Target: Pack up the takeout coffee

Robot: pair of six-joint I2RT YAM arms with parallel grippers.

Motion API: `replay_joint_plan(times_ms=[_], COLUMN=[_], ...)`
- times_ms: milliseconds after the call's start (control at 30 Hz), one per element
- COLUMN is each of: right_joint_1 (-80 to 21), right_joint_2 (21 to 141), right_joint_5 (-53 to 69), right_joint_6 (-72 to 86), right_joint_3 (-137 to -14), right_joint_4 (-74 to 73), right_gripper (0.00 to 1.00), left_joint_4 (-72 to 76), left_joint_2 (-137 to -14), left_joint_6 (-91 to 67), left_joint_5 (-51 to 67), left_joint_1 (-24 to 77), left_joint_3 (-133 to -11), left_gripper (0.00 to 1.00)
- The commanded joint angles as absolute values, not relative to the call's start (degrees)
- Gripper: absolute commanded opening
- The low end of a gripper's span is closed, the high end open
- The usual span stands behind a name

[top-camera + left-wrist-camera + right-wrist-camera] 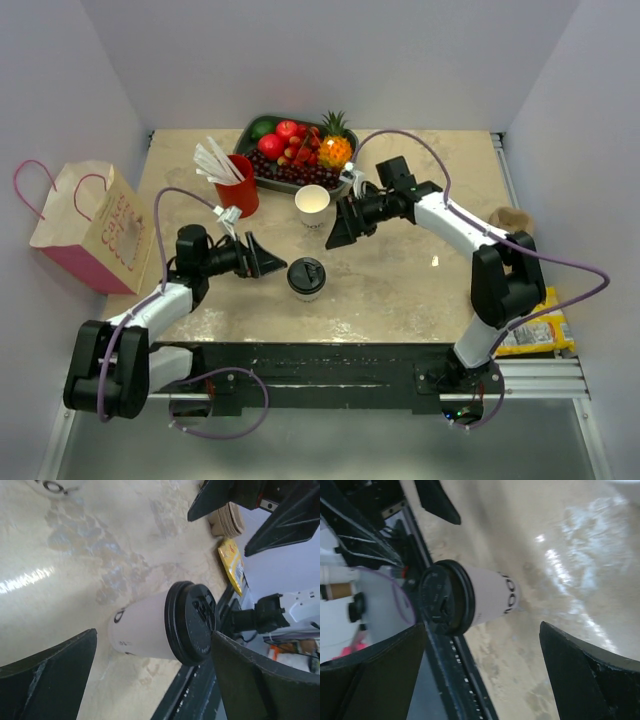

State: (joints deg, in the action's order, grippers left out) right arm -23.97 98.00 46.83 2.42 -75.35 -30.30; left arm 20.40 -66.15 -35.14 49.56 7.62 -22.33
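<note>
Near edge first: the takeout coffee (306,278) stands upright on the table (400,290), black lid on, close to the front edge and roughly midway between my two arms. My left gripper (268,258) sits just to its left, low over the table and pointed at the cup. Its jaws are spread wide and grasp nothing. In the left wrist view the cup lies in the gap between my fingers (50,680), lid end close to one finger, and I cannot tell if it touches. From overhead a thin gap shows between gripper and cup. My right gripper (335,232) is a little farther back and to the right, angled down toward the same cup. It is also released, with the jaws wide apart and nothing in them. The right wrist view shows the coffee lid-first between its fingers, clear of both. Behind the right gripper is a lidless white paper cup (313,203), just beside it. Farther left stands a red cup (240,185) with white straws. At the far edge is a dark tray (243,135) of fruit. Off the table's left side is a pink paper bag (95,225); on the right are a brown stack (512,220) and a yellow packet (535,335)
</note>
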Motion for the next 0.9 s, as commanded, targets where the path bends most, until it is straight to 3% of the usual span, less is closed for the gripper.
replay_joint_plan(times_ms=[0, 133, 333, 867], right_joint_1=[-24.52, -25.13, -25.49, -29.44], right_joint_2=[99.14, 101.59, 104.06, 108.72], right_joint_5=[63.01, 65.04, 71.36, 71.99], right_joint_6=[13.53, 13.54, 19.68, 16.96], right_joint_3=[-70.14, -68.47, -65.39, -64.16], right_joint_4=[-19.17, -18.02, -7.48, -8.26], right_gripper=[0.99, 0.99, 0.92, 0.82], left_joint_4=[27.6, 21.71, 33.46, 36.82], left_joint_2=[-67.14, -69.17, -72.5, -85.94], left_joint_6=[-39.99, -35.69, -41.04, -42.53], left_joint_5=[56.41, 57.65, 60.9, 62.93], left_joint_1=[8.08, 8.88, 9.05, 9.58], left_joint_3=[-21.53, -22.07, -18.9, -20.3], left_gripper=[1.0, 0.98, 0.96, 0.94])
